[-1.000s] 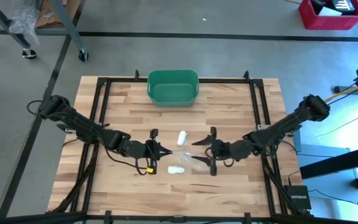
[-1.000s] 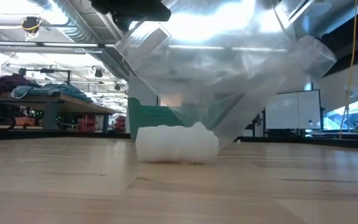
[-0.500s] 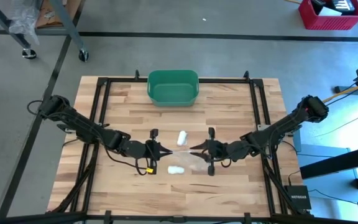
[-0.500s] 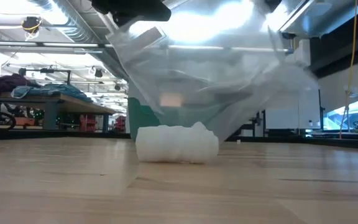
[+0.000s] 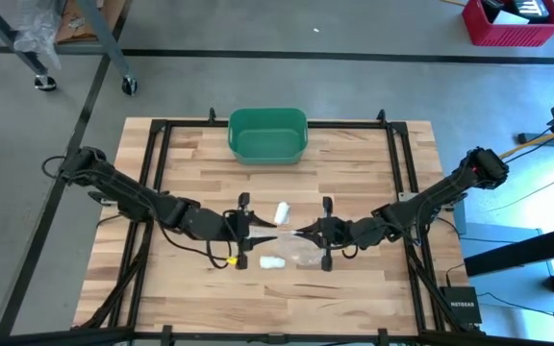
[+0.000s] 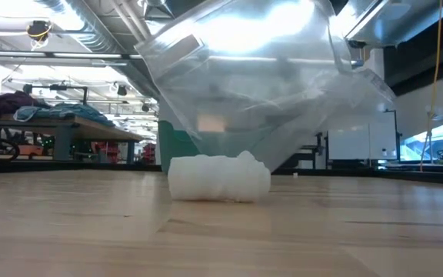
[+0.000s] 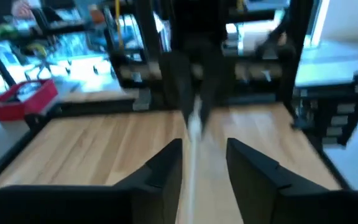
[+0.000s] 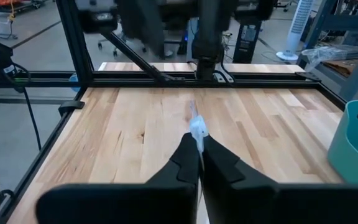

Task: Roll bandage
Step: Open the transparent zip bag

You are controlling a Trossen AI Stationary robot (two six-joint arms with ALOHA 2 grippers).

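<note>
left gripper: jaws apart, clear plastic bag between them | right gripper: jaws clamped on bag edge

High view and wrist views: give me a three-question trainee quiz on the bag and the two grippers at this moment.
1. True or false: the right gripper is shut on the clear plastic bag.
2. How do the left gripper's jaws stand? A) apart B) pressed together
3. How many white bandage rolls lie on the table?

Key: 1 true. 2 A. 3 two: one near the bag, the other roll farther toward the green bin.
</note>
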